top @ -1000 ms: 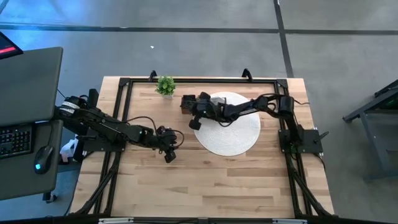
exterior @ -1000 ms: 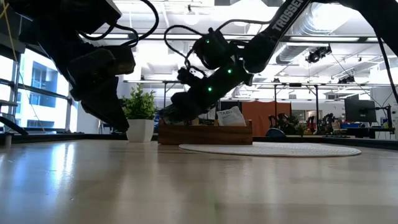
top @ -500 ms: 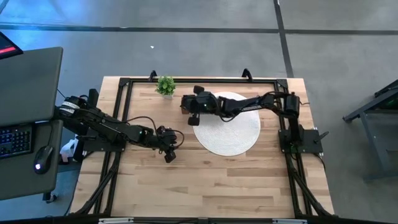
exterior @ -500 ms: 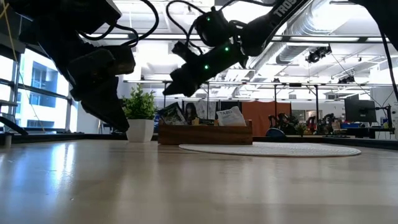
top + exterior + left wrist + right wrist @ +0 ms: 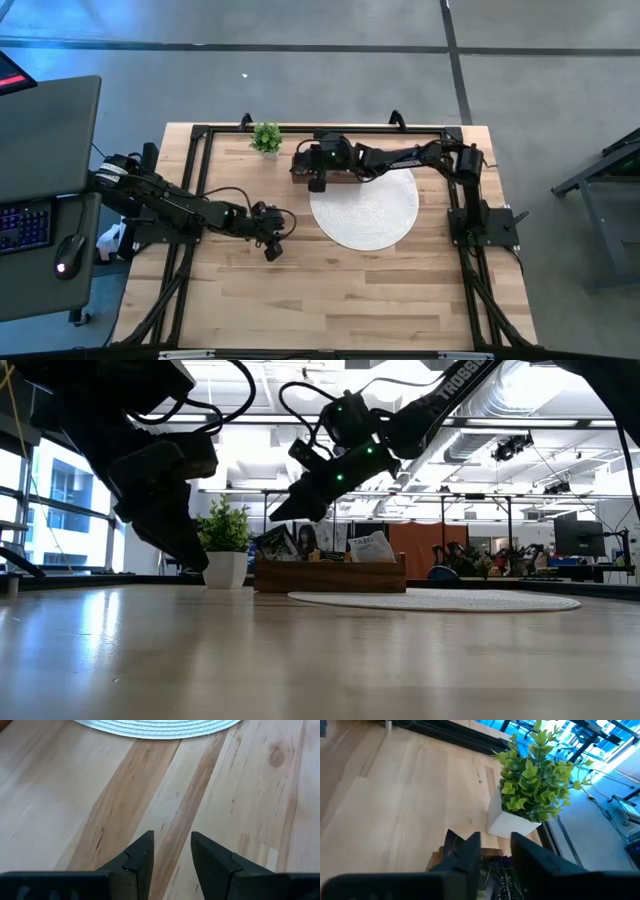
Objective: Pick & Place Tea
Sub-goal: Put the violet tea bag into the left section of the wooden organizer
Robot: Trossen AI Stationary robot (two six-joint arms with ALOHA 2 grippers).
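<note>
Behind the pale wooden counter (image 5: 330, 290) a bright open workshop was seen in the low view, with ceiling ducts and desks far back. At far left a dark desk with a keyboard (image 5: 24, 225) and mouse (image 5: 66, 252) was seen beside the counter. Next, the left gripper (image 5: 272, 248) was held low over bare wood near the counter's middle, its fingers (image 5: 141, 857) spread with nothing between them, just short of the round white mat (image 5: 366, 210). Further right, a small potted plant (image 5: 266, 138) was placed at the back edge. Beside it, the wooden tray (image 5: 330, 574) was set at the mat's far rim, and the tea sachets (image 5: 372, 548) were stood upright inside it. Over the tray's plant-side end the right gripper (image 5: 316, 184) was poised, fingers (image 5: 470, 851) parted and empty, dark sachets visible right beneath them.
</note>
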